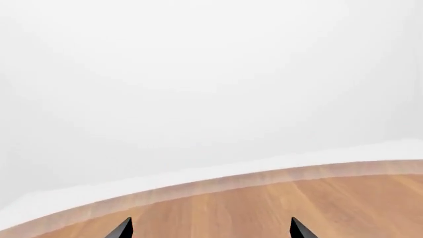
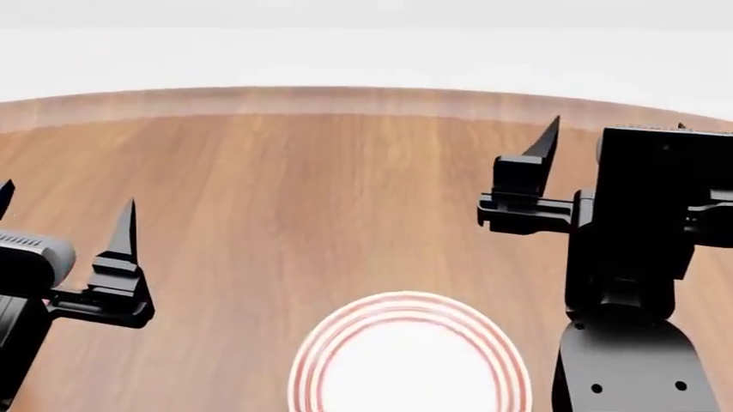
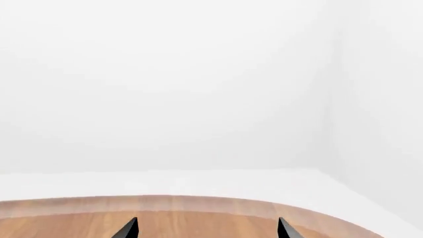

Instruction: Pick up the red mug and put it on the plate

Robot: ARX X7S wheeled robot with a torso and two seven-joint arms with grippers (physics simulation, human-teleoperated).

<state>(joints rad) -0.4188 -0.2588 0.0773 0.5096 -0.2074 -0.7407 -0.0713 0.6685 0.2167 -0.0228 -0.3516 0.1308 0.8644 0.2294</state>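
The plate (image 2: 409, 360), white with red rings round its rim, lies on the wooden table at the near edge of the head view, partly cut off by the frame. It sits between my two arms. My left gripper (image 2: 65, 206) hovers open to its left, fingers pointing away from me, nothing between them. My right gripper (image 2: 615, 137) is raised to the plate's right, also open and empty. In the wrist views only the dark fingertips show, left gripper (image 1: 210, 229) and right gripper (image 3: 207, 229), wide apart over bare wood. The red mug is out of view.
The wooden table (image 2: 287, 197) has a curved far edge (image 2: 343, 96), with white floor and wall beyond. My right arm's black housing (image 2: 653, 232) blocks part of the table on the right side.
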